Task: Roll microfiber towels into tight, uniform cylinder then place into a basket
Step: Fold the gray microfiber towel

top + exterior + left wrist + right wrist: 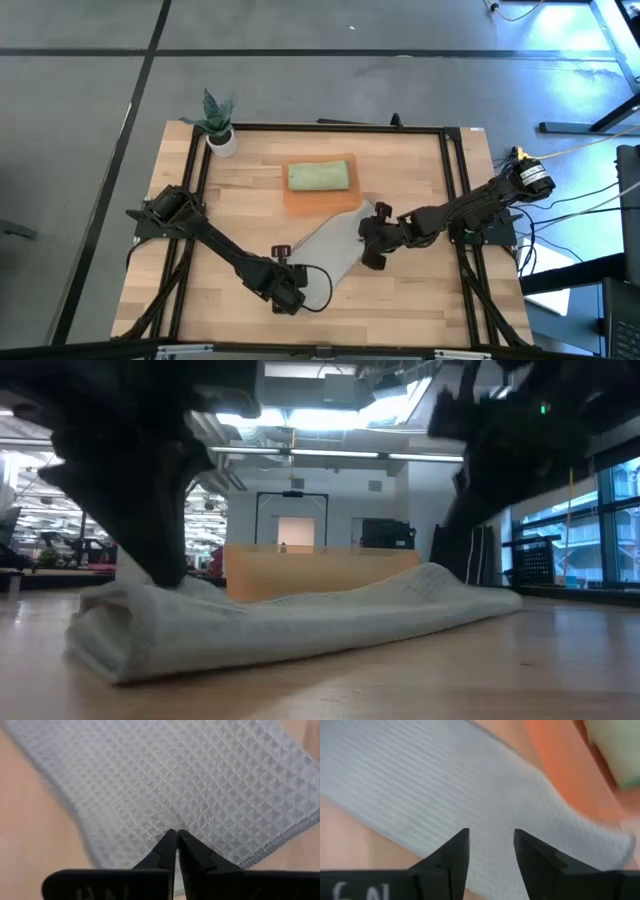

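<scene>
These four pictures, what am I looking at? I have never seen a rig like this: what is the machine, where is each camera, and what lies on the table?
Two dark robot arms work at a wooden table. One camera looks down from above, one sits at table-top height, and one rides on each wrist. A grey waffle-weave towel lies flat. The left end effector is pinched shut on one end of it; the right end effector stands open over the other end. Behind lie an orange basket holding a green rolled towel, and a small potted plant.

Bare table (420, 300) front right – grey towel (325, 250), orange basket (320, 198) crowd centre
</scene>
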### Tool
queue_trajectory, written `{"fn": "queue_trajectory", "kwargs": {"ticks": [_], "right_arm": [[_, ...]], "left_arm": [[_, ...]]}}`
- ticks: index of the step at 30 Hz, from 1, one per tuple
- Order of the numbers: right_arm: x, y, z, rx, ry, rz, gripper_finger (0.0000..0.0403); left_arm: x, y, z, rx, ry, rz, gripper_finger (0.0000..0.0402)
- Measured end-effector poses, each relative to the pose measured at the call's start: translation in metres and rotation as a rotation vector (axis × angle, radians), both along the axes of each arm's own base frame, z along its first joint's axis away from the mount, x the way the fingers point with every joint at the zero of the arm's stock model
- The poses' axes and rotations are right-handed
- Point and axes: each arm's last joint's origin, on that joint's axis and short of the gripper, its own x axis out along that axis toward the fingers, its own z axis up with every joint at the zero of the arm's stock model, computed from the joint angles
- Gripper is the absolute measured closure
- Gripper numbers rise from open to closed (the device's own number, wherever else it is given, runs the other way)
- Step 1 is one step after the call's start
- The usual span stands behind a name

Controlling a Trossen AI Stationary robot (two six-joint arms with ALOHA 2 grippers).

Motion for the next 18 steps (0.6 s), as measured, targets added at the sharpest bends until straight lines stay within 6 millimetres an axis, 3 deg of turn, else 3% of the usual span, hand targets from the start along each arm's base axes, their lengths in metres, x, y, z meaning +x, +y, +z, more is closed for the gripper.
{"fn": "queue_trajectory", "kwargs": {"ticks": [4,9,18], "right_arm": [[0.008,0.017,0.013,0.003,-0.117,0.083,0.0247],[0.012,0.032,0.013,0.025,-0.213,0.153,0.0247],[0.020,0.041,-0.022,0.000,-0.121,0.163,0.0247]], "left_arm": [[-0.005,0.004,0.005,0.086,0.037,0.013,0.0387],[-0.010,0.007,0.005,0.150,0.053,0.065,0.0389],[-0.012,0.006,0.006,0.159,0.043,0.082,0.0399]]}}
